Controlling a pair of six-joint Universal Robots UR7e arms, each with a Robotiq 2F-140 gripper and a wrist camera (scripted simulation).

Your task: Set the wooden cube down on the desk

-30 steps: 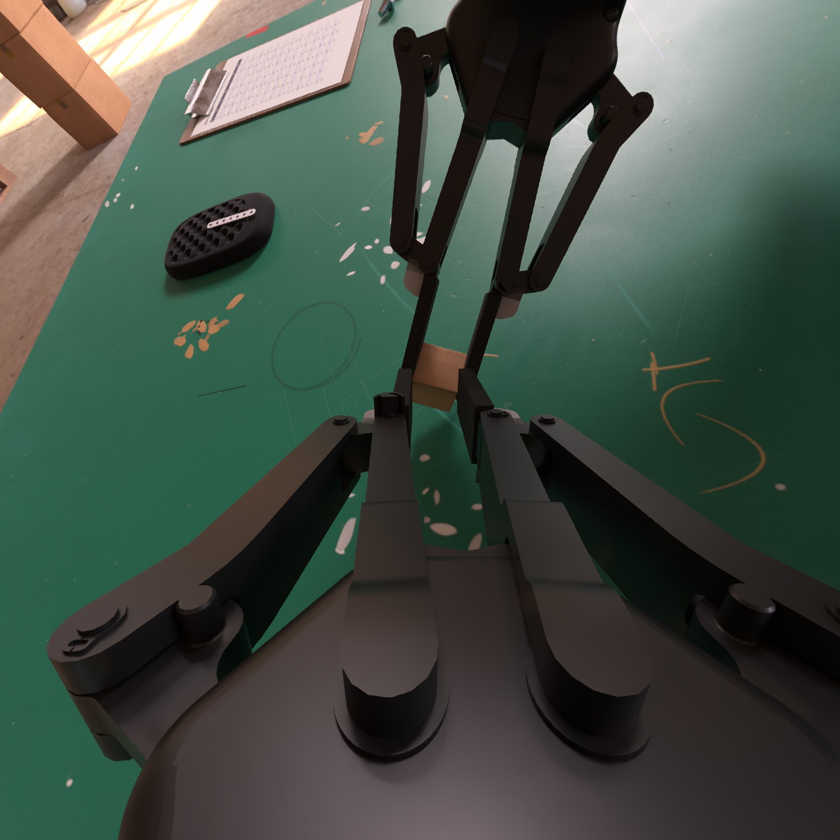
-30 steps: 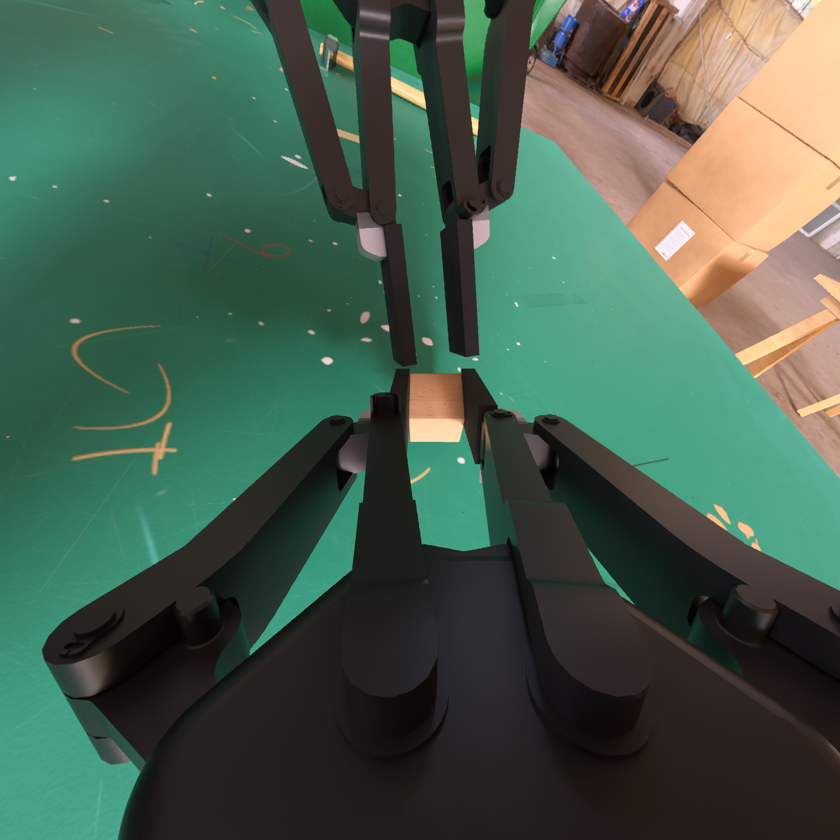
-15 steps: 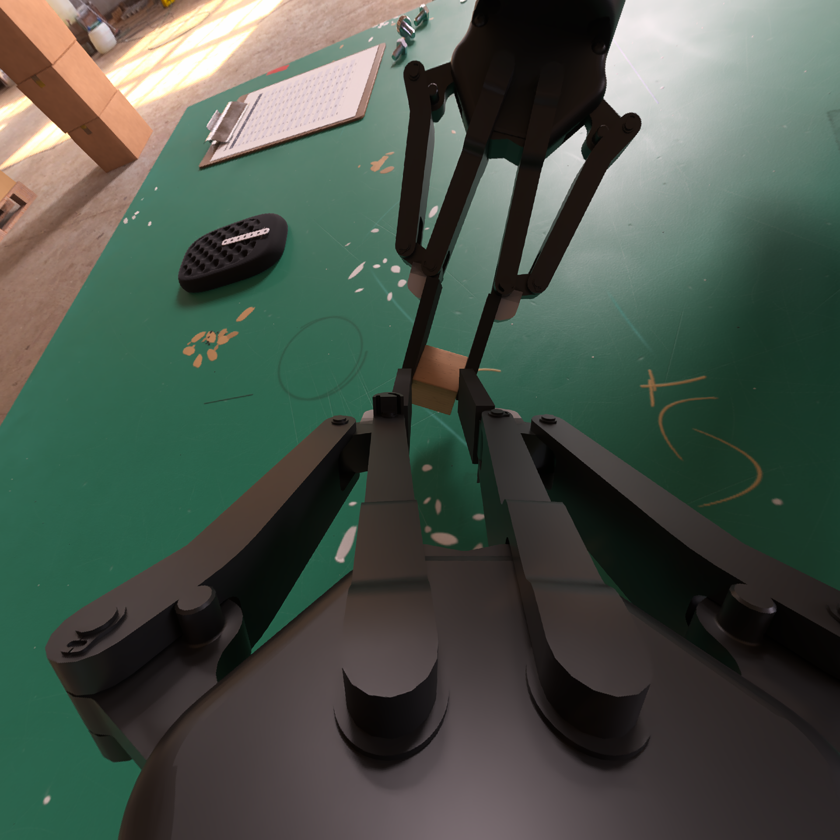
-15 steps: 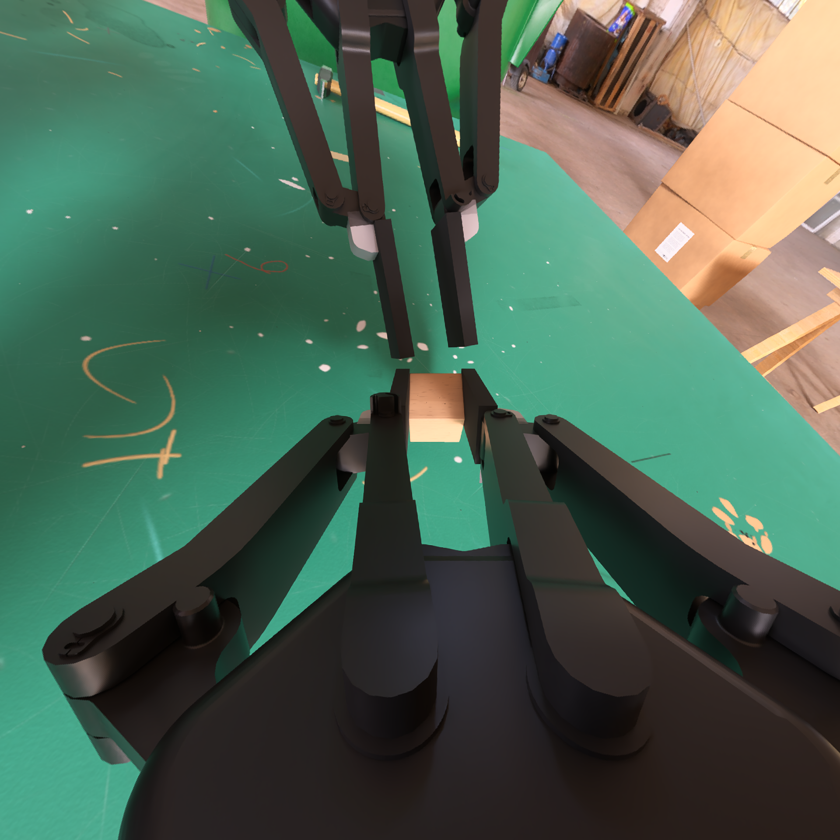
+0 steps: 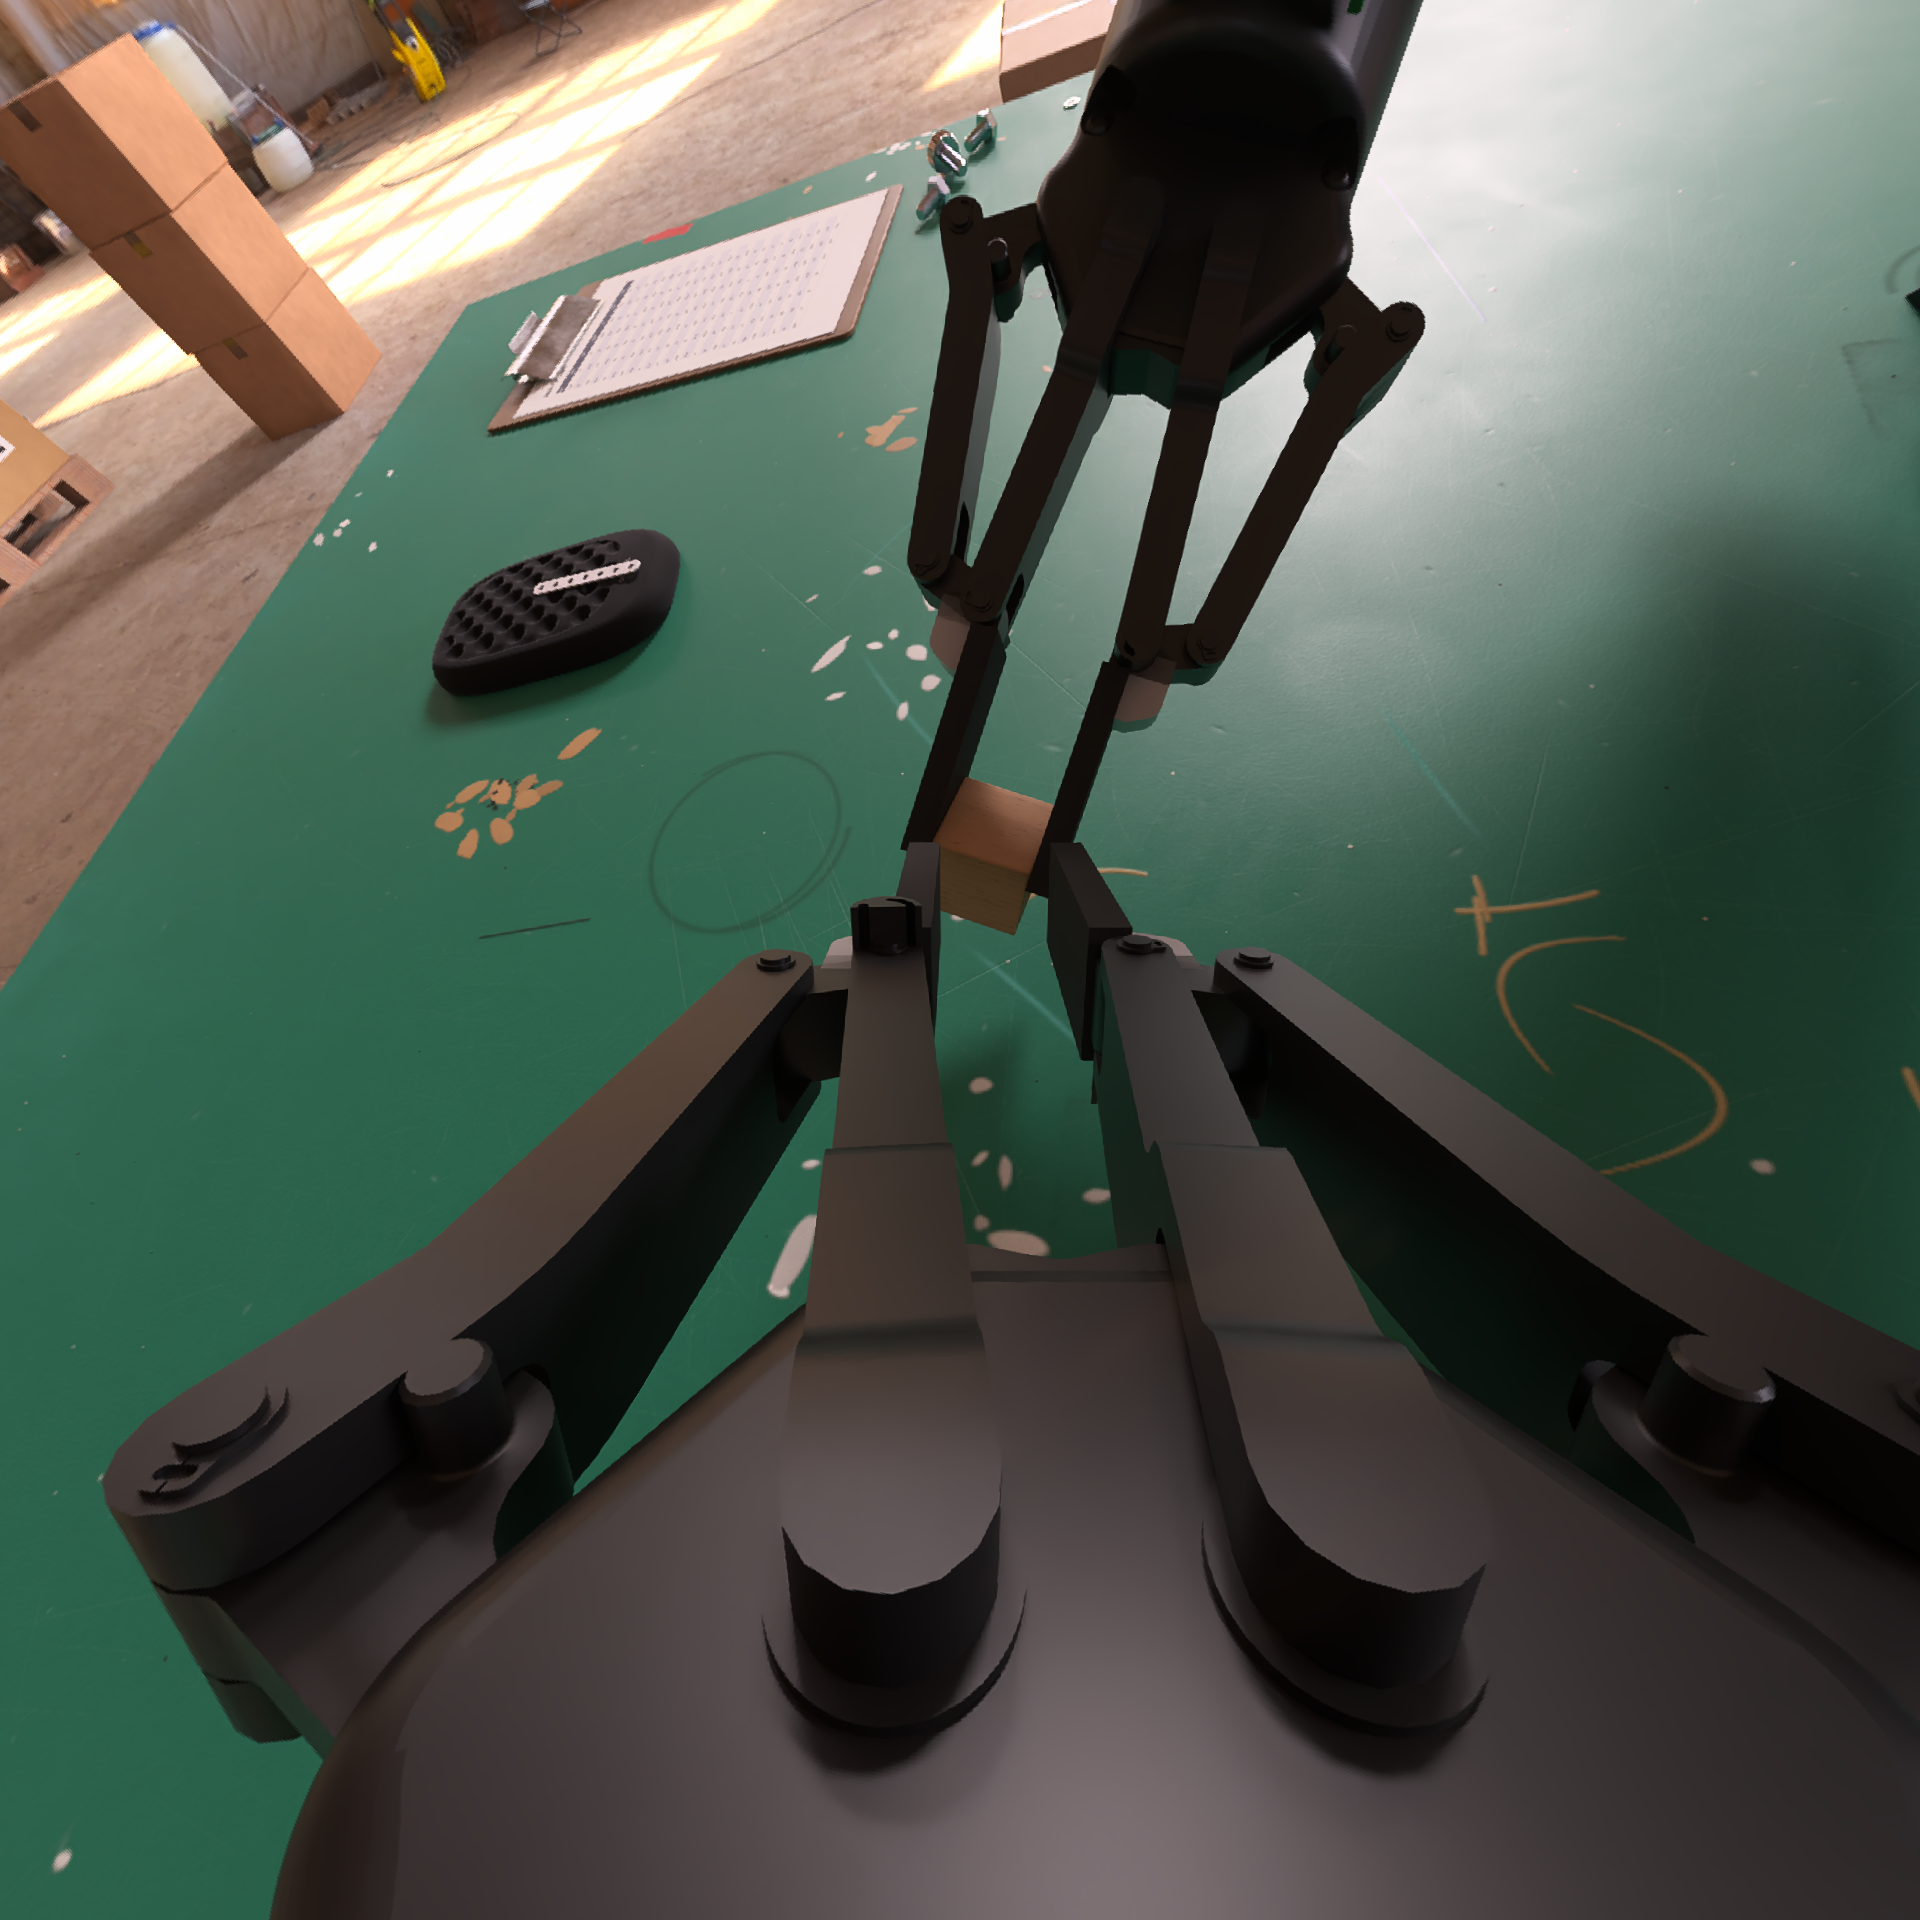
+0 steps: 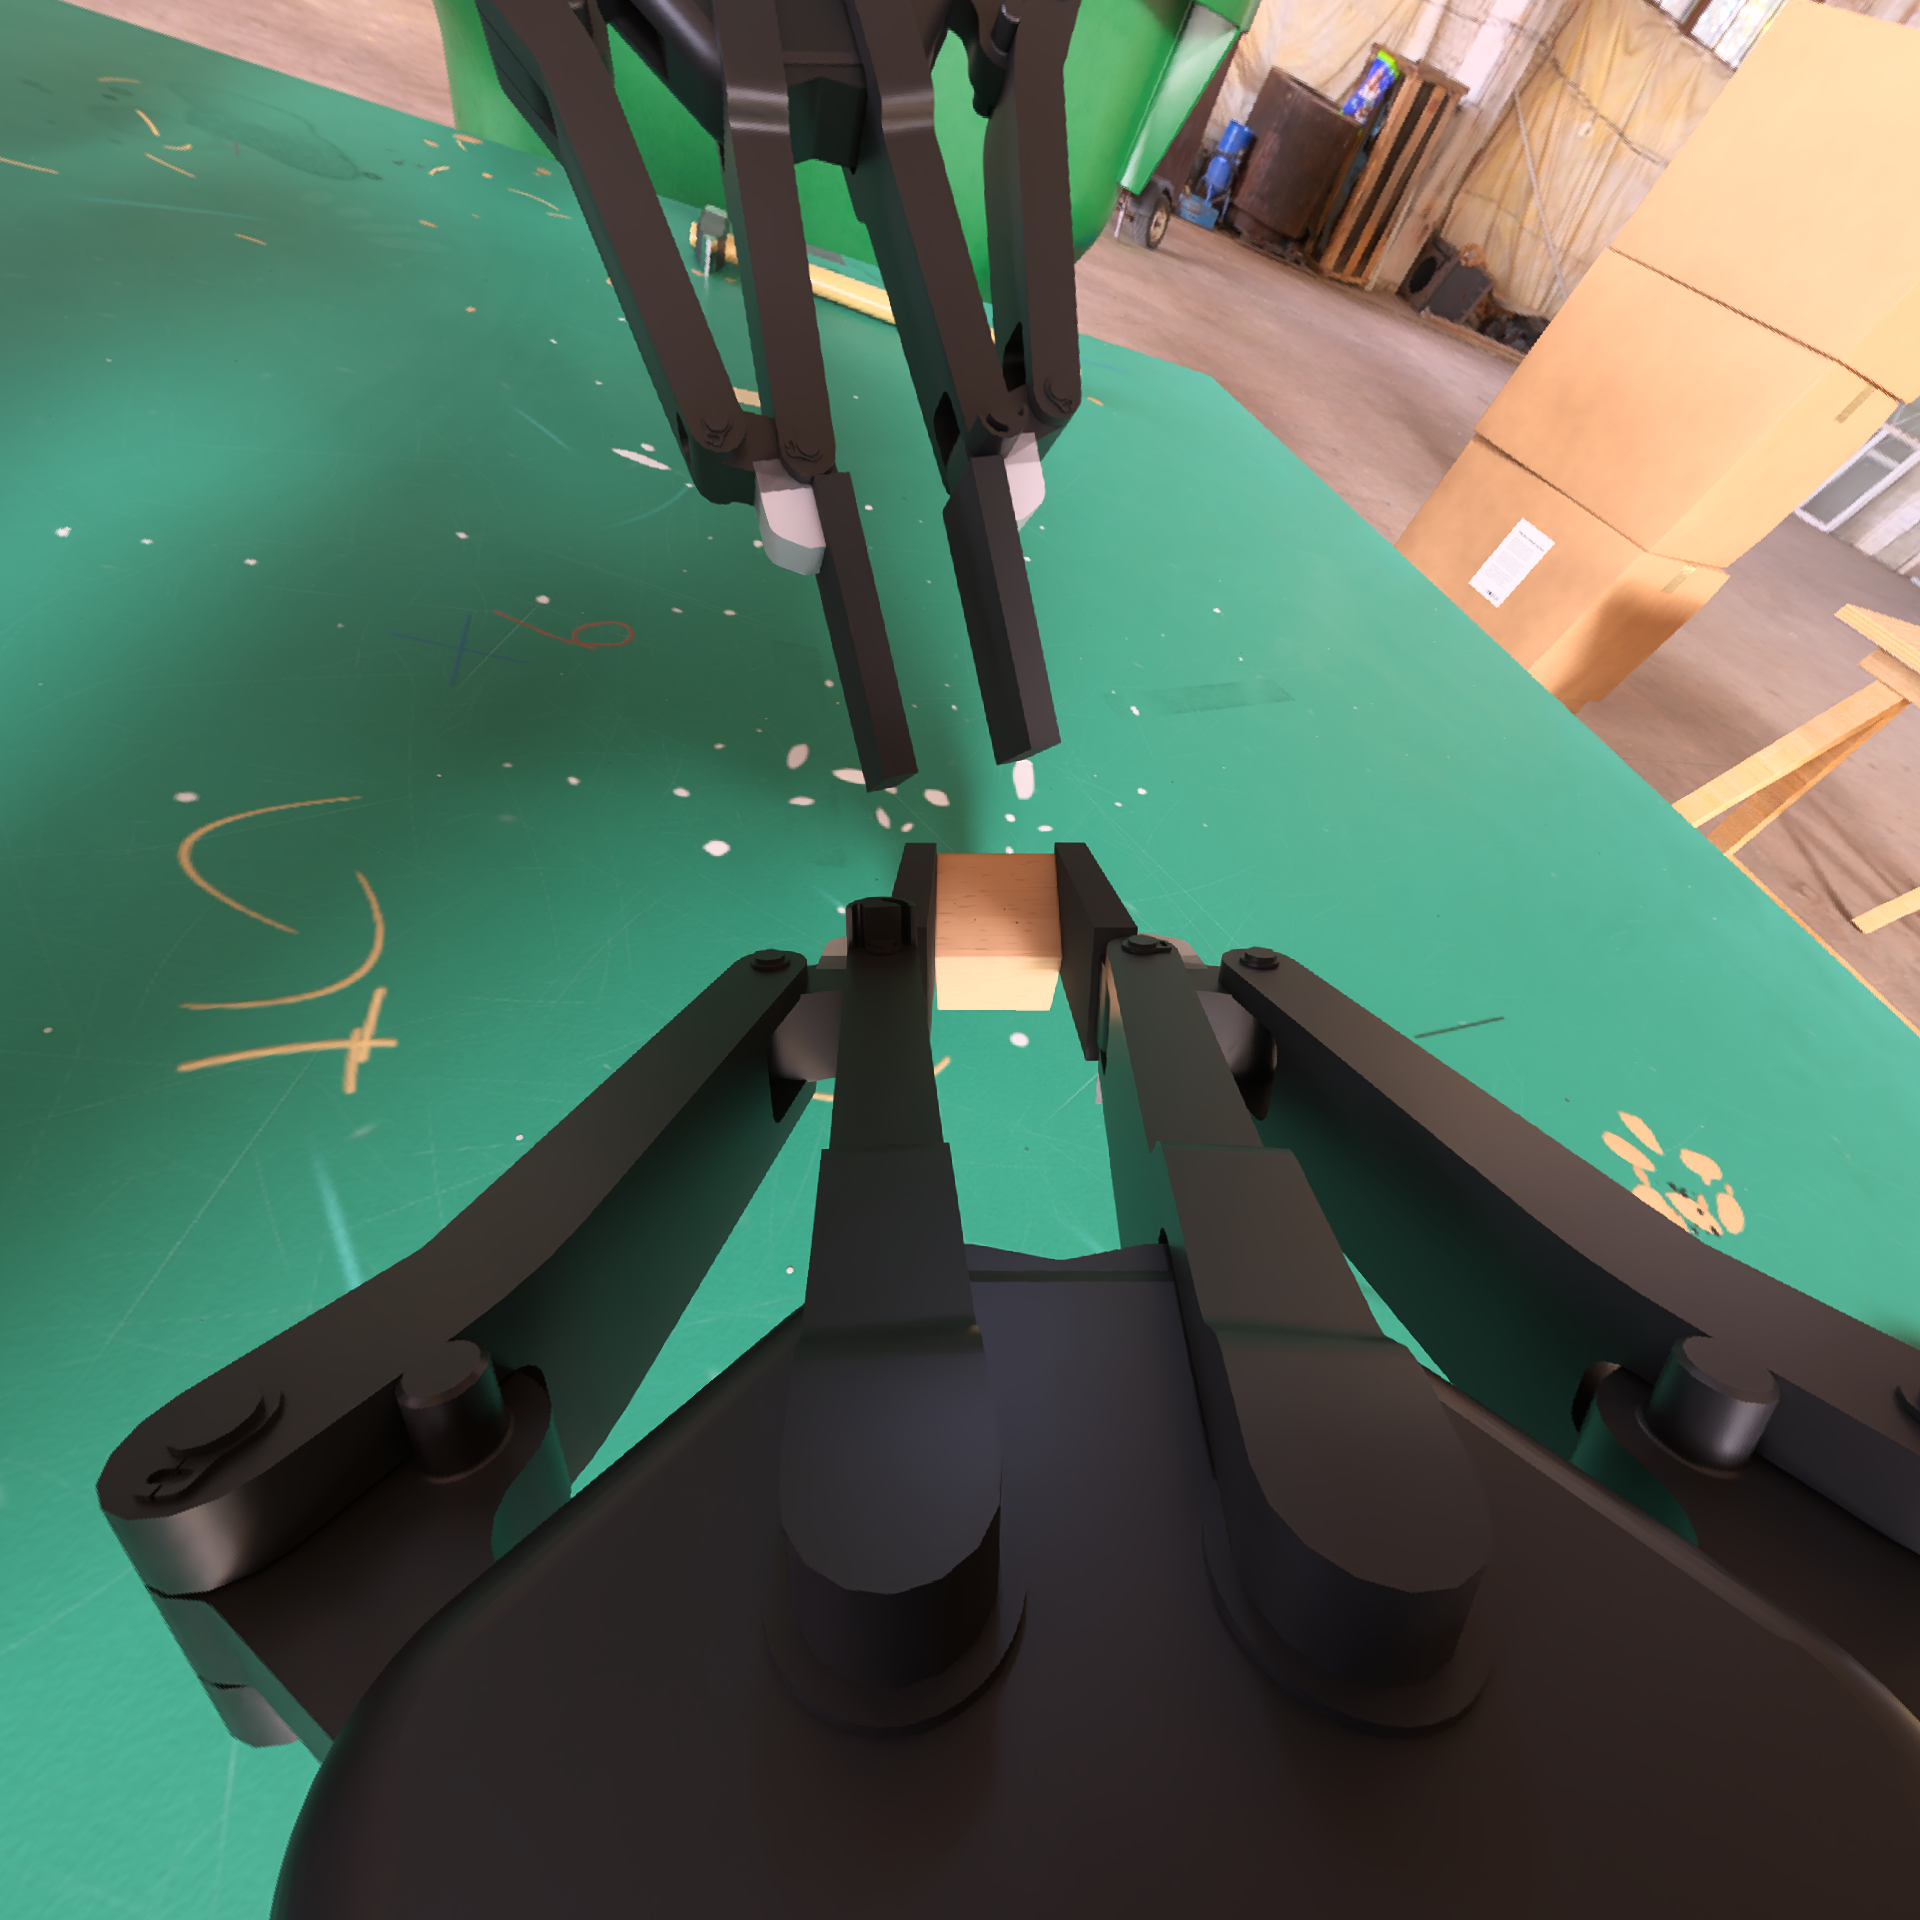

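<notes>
Left gripper [image 6: 954, 762] has backed off from the wooden cube [image 6: 995, 935] vs 1 s ago. In the right wrist view the gap between its tips and the block is wider, and white paint flecks on the desk [image 6: 312, 520] now show through it. Its fingers sit a narrow gap apart w/ nothing between them.

Right gripper [image 6: 995, 883], centre of that frame, is clamped on the cube's two side faces. The block sits square between the pads, clear of the green top, approx mid-desk. Exact height above the surface can't be told.

Handling, my read: a small solid wood block, so light, stiff and not fragile. The faces are smooth, so it could slip if the pinch loosens early. The present hold on opposite flat faces looks right. Lower it till the bottom face is flat on the desk, then let go.

Left wrist view, left to right:
- Stacked cardboard boxes [image 5: 187, 229] on the floor, upper left. They're closed, contents not visible.
- Black perforated pad [image 5: 556, 613], left of centre.
- Clipboard [image 5: 707, 301] w/ a sheet, above the pad.
- A few bolts [image 5: 951, 156] at the top.

No open container on the desk in either view. More closed boxes stand at the right edge of the right wrist view.
</notes>
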